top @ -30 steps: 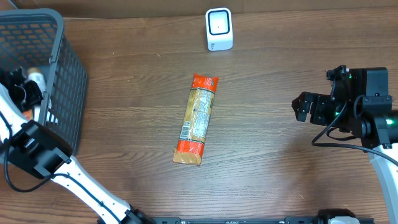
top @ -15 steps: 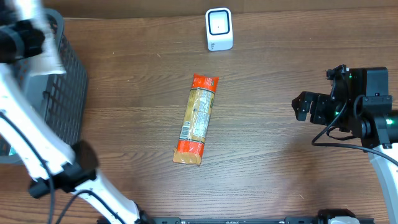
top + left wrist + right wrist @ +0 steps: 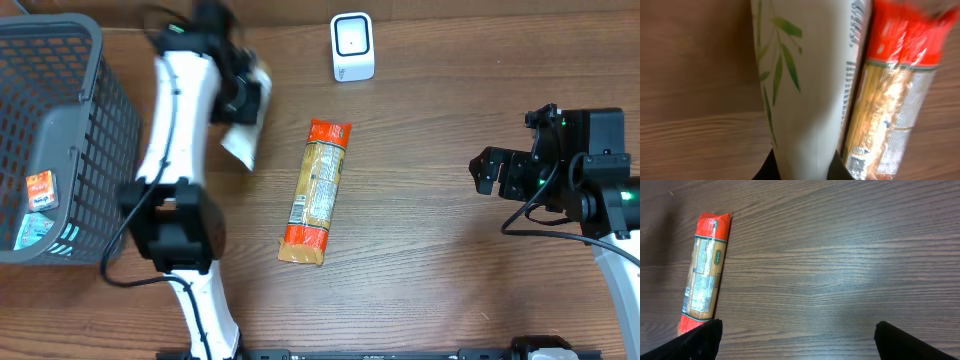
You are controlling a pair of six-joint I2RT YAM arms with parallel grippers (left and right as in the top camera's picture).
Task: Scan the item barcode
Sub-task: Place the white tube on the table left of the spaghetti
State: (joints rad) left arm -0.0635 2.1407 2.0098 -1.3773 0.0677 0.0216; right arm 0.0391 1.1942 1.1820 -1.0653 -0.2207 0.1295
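1. Left gripper (image 3: 243, 100): locate it in the overhead view between the wire basket (image 3: 95, 110) and the barcode scanner (image 3: 352, 47). Its jaws are clamped tight on 1 white tube (image 3: 243, 142) printed with green leaves. In the left wrist view, the dark fingers (image 3: 766, 175) pinch the tube's lower end.

2. Task item: the white tube hangs tilted from the left gripper, just left of the upper end of the pasta packet (image 3: 316, 190). It is apart from the scanner, which stands at the far edge of the table (image 3: 430, 270). Fine print runs along 1 edge of the tube in the left wrist view. You cannot tell from these views whether a barcode faces the scanner.

3. Right gripper (image 3: 488, 172): it is at the right side of the table, well apart from the pasta packet. Its jaws are spread wide and hold nothing.

4. Other items: the pasta packet lies flat near the table centre. The basket at the left edge contains 2 small packets (image 3: 38, 190).
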